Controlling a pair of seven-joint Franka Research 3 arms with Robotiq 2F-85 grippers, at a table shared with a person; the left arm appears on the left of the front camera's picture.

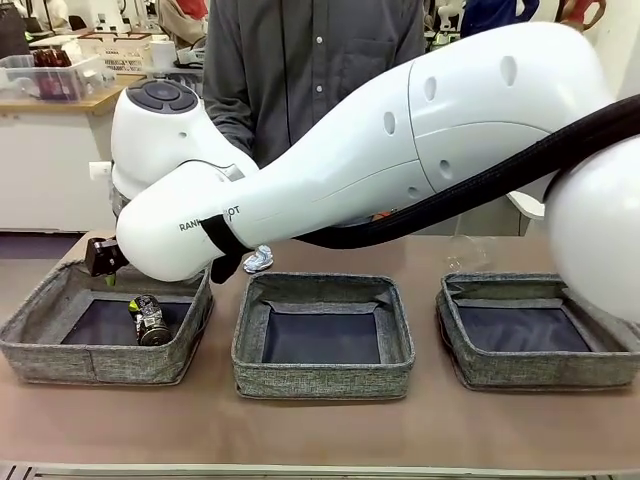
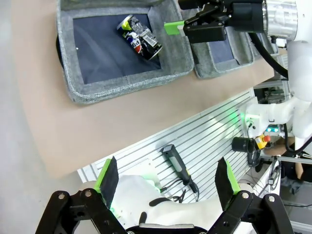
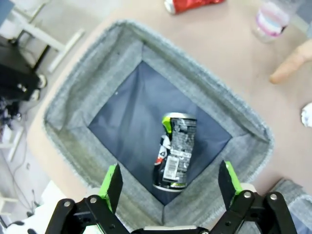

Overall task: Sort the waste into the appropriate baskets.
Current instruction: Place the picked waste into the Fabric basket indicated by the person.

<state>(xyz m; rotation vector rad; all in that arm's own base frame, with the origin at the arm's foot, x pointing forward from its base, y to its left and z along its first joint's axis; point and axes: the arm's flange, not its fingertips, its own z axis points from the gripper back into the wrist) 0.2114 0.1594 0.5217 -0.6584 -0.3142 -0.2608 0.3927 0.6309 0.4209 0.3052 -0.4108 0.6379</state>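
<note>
Dark drink can point(image 3: 174, 151) lies on its side on the dark bottom of the leftmost basket point(image 1: 95, 365), free of any grip. Right tool point(image 3: 169, 168) hangs directly above it, jaws spread wide, holding nothing. Dented red can point(image 3: 192, 5) and clear plastic bottle point(image 3: 270, 19) sit on the table point(image 1: 320, 430) beyond the basket. Left tool point(image 2: 166, 168) is off the table's near edge, jaws apart, empty.
</note>
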